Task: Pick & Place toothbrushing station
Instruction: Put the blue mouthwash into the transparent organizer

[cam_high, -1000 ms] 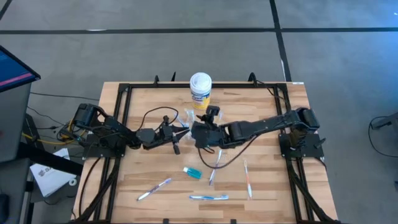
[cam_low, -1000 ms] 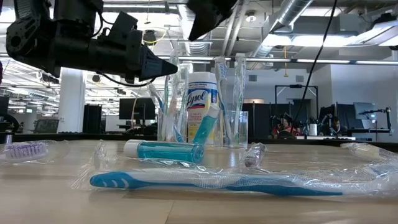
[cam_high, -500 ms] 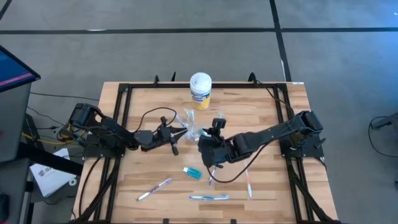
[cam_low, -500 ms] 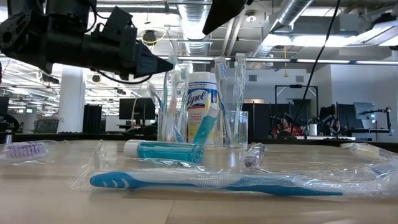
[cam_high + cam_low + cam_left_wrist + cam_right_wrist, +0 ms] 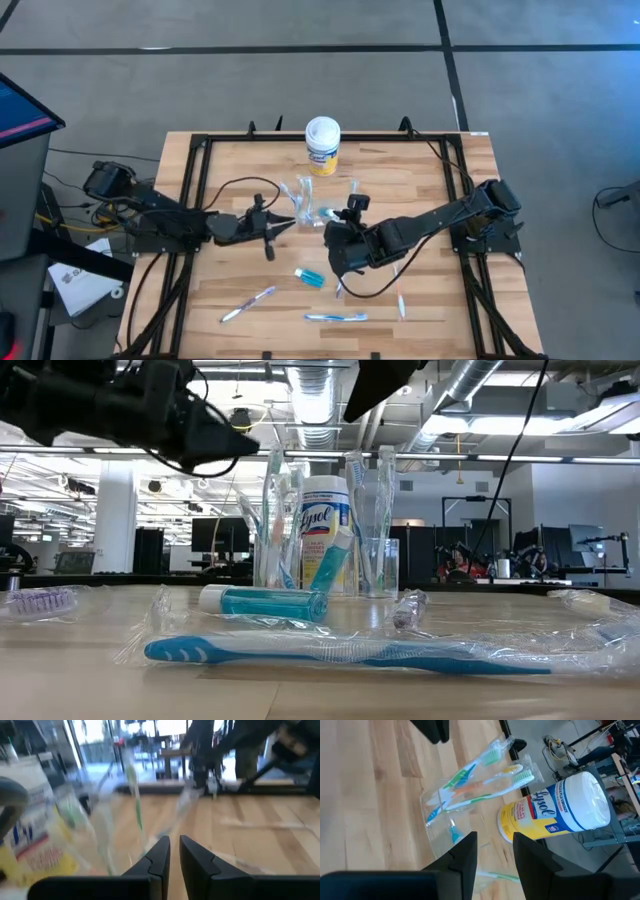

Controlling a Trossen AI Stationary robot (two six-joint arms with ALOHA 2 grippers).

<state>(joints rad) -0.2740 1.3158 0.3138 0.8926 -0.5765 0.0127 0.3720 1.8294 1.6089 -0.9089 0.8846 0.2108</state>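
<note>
A small see-through plastic cup (image 5: pixel 303 205) of slim toothbrushes stands mid-worktop, before the yellow white-lidded canister (image 5: pixel 322 146). The left gripper (image 5: pixel 288 223), jaws narrow and empty, hovers beside it; the right gripper (image 5: pixel 334 252), jaws parted, holds nothing.

At the surface (image 5: pixel 230 165) centre, the cup (image 5: pixel 303 207) of upright toothbrushes stands hemmed in: left gripper (image 5: pixel 287 222) just beside it at 9 o'clock, right gripper (image 5: pixel 337 262) near at 5 o'clock, yellow canister (image 5: pixel 322 146) behind at 12. Toward 6 o'clock, a teal tube (image 5: pixel 310 277) and loose toothbrushes (image 5: pixel 336 317) clutter the front; both side strips lie bare
</note>
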